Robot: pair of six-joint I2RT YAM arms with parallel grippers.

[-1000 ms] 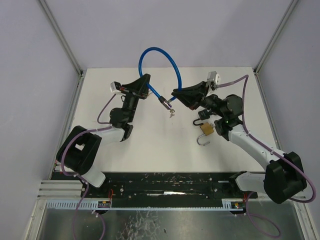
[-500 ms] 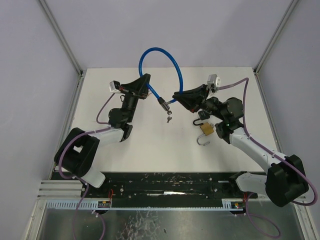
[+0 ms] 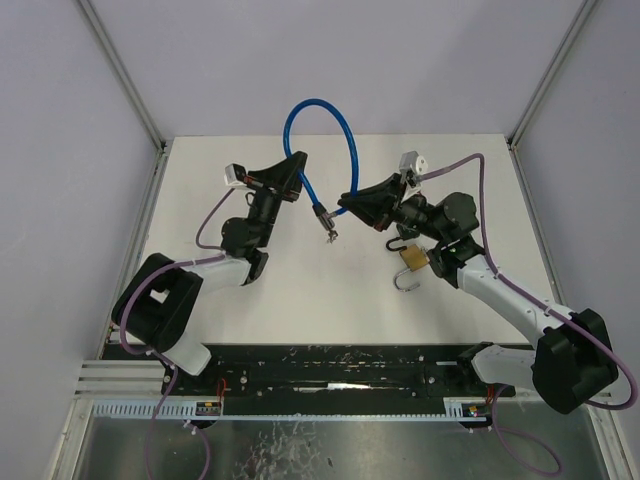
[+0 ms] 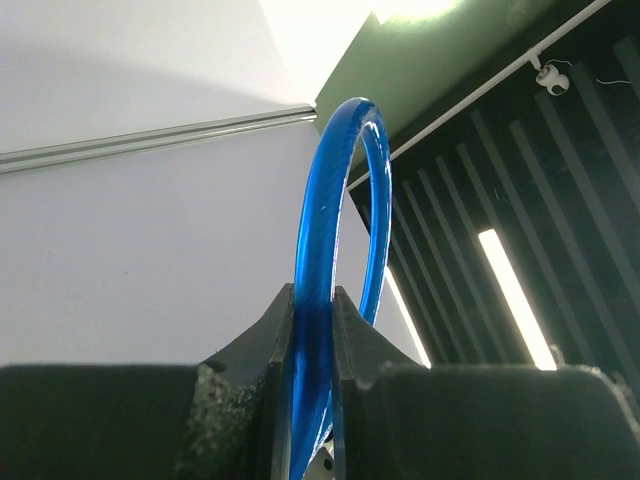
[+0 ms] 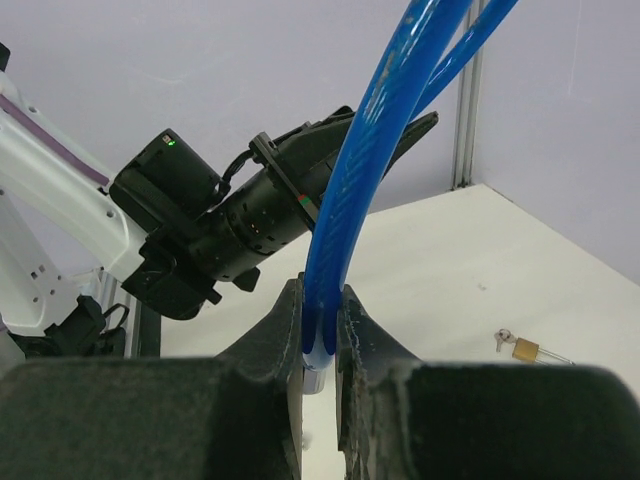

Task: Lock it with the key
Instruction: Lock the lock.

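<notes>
Blue cable: glossy plastic sheath, smooth, with faint spiral ribbing under the coat in the right wrist view. 
The padlock has a brass-coloured metal body with a soft sheen. Its shackle is bright silvery metal. 
On the left tool and right tool, the fingers are black, matt and grainy, like rough moulded plastic. 
The counter is white, matt and smooth. 
The arm shells are white plastic, slightly glossy.

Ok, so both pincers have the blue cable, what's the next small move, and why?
Probably ease the right pincer leftward, toward the lock head hanging near the left pincer: each pincer grips the blue cable, and its two ends sit close but apart.
</notes>
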